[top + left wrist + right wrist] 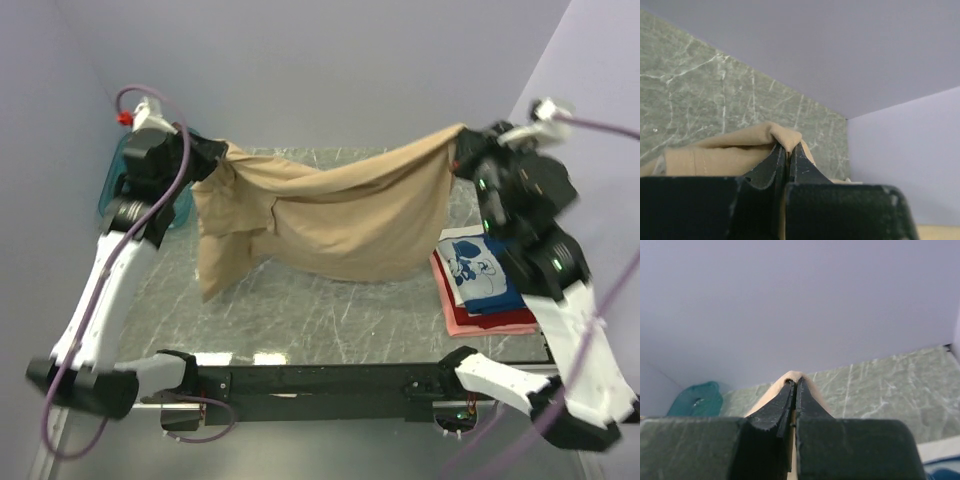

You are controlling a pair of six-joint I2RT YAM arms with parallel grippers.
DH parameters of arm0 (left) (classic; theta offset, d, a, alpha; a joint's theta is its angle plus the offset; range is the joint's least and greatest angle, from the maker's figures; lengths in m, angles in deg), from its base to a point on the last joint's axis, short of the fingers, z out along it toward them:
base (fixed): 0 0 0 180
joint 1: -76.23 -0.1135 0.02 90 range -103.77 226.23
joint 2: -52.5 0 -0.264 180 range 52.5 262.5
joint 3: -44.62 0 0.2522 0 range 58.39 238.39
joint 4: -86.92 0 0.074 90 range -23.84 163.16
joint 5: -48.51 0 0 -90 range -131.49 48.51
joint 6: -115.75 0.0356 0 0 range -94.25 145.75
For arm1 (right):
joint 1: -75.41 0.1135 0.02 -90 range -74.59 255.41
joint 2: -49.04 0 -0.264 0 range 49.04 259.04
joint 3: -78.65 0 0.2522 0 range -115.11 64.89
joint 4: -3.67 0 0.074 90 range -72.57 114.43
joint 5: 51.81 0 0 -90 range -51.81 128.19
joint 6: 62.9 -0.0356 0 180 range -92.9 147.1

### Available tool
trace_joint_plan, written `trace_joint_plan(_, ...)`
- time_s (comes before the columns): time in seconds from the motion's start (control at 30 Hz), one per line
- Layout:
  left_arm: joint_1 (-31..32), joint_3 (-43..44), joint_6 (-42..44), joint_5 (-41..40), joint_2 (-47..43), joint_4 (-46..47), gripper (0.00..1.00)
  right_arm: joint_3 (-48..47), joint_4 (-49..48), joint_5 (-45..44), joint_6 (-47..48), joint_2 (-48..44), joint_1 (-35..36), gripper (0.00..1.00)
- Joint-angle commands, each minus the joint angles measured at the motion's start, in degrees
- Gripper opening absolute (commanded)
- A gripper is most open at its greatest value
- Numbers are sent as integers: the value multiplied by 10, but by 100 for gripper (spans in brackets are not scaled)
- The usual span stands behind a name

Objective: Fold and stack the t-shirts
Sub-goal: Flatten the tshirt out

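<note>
Tan cloth t-shirt (pixel 340 225): long axis left-right, hung between black left gripper (pixel 788 147) and black right gripper (pixel 794 382), both clamped on it.

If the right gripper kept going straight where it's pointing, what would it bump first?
The right gripper pinches the tan t-shirt at its tips, so that cloth comes first. Past that fold, it would probably meet the purple wall, though depth is hard to judge.
</note>
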Motion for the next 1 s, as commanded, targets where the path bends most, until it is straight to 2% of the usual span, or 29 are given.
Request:
trace_joint_plan(0.0, -40, 45, -15, 43, 66, 107, 0, -54, -51, 231, -52, 90, -95, 0)
trace_joint_plan(0.03, -49, 72, -18, 74, 109, 134, 0, -67, -56, 256, -65, 111, -136, 0)
trace_joint_plan(0.1, -78, 114, -24, 110, 157, 150, 0, -111, -73, 311, -97, 169, -164, 0)
trace_joint_plan(0.23, -115, 280, -24, 178, 270, 141, 0, -216, -66, 348, -122, 249, -206, 0)
trace_joint_plan(0.3, -123, 341, -19, 204, 293, 111, 0, -254, -50, 347, -124, 258, -212, 0)
trace_joint_plan(0.4, -123, 347, -7, 210, 286, 73, 2, -223, -39, 351, -133, 244, -218, 0)
trace_joint_plan(0.47, -123, 296, -3, 208, 259, 55, 2, -138, -54, 358, -146, 206, -219, 0)
trace_joint_plan(0.53, -138, 209, -8, 195, 216, 49, 4, -69, -63, 372, -158, 162, -219, 0)
trace_joint_plan(0.6, -139, 109, -11, 175, 173, 47, 7, 50, -71, 380, -180, 129, -219, 0)
trace_joint_plan(0.63, -139, 75, -14, 166, 162, 44, 12, 96, -90, 394, -186, 100, -218, 0)
trace_joint_plan(0.67, -140, 41, -16, 160, 150, 44, 18, 186, -101, 399, -199, 85, -217, 0)
trace_joint_plan(0.7, -140, -27, -18, 154, 132, 50, 25, 227, -108, 399, -203, 77, -218, 0)
trace_joint_plan(0.73, -139, -60, -19, 149, 123, 50, 41, 263, -117, 399, -205, 68, -219, 0)
trace_joint_plan(0.77, -140, -124, -24, 145, 116, 50, 48, 321, -118, 400, -206, 69, -218, 0)
trace_joint_plan(0.8, -140, -161, -30, 152, 93, 70, 60, 347, -120, 400, -206, 73, -218, 0)
trace_joint_plan(0.83, -140, -195, -33, 156, 80, 82, 63, 396, -133, 399, -207, 77, -218, 0)
trace_joint_plan(0.97, -138, -379, -62, 133, -20, 122, 75, 458, -140, 382, -205, 107, -219, 0)
